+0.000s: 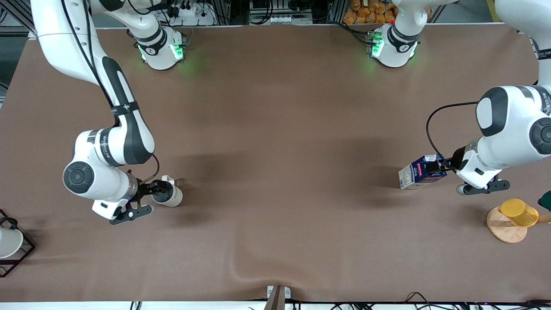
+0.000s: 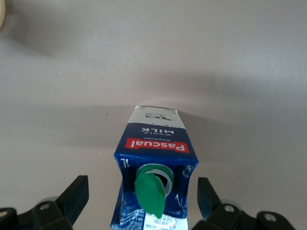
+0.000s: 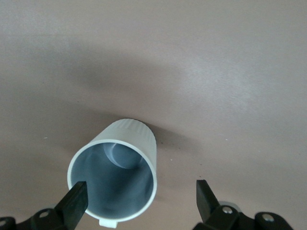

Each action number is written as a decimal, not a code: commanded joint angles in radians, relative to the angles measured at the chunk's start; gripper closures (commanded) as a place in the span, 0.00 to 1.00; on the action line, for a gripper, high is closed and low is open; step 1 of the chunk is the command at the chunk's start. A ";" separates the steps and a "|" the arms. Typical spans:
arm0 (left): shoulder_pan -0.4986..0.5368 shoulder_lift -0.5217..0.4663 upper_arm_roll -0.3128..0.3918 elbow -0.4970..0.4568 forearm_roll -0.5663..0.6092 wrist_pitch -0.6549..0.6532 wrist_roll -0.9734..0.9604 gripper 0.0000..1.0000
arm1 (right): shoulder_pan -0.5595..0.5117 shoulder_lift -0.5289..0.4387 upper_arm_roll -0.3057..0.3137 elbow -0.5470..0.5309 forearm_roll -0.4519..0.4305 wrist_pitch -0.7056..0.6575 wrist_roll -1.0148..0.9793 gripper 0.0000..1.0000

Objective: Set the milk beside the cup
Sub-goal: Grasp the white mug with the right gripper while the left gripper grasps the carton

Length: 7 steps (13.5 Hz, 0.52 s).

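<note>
The milk point(image 1: 419, 173), a dark-blue carton with a green cap and red label, is near the left arm's end of the table and stands upright below my left gripper point(image 1: 438, 166). In the left wrist view the carton point(image 2: 156, 143) is between the spread fingers of the left gripper point(image 2: 143, 194), which is open. The cup point(image 1: 170, 196), a cream-white mug, stands near the right arm's end. My right gripper point(image 1: 156, 189) is open at its rim. In the right wrist view one fingertip point(image 3: 76, 196) overlaps the mug's point(image 3: 129, 139) rim and the other is clear of it.
A yellow plastic cup point(image 1: 518, 212) hangs on a wooden mug stand beside the left gripper, nearer the front camera. A white cone-shaped cup point(image 1: 8, 242) sits in a black wire rack at the right arm's end. The brown cloth point(image 1: 275, 142) has a ridge near the front edge.
</note>
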<state>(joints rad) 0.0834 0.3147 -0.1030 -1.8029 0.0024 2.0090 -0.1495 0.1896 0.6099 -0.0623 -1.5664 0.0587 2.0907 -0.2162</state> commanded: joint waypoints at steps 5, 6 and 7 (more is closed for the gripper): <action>0.002 -0.017 -0.009 -0.069 -0.012 0.050 0.005 0.00 | -0.009 0.053 0.001 -0.006 0.018 0.089 -0.045 0.12; 0.002 -0.017 -0.009 -0.072 -0.012 0.050 0.005 0.03 | -0.007 0.053 0.001 -0.009 0.019 0.089 -0.042 0.56; 0.002 -0.019 -0.010 -0.075 -0.012 0.050 0.005 0.12 | -0.009 0.053 0.001 -0.014 0.057 0.089 -0.032 0.95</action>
<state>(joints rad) 0.0815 0.3180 -0.1074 -1.8506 0.0024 2.0421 -0.1496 0.1872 0.6667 -0.0647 -1.5696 0.0685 2.1709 -0.2385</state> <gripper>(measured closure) 0.026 0.189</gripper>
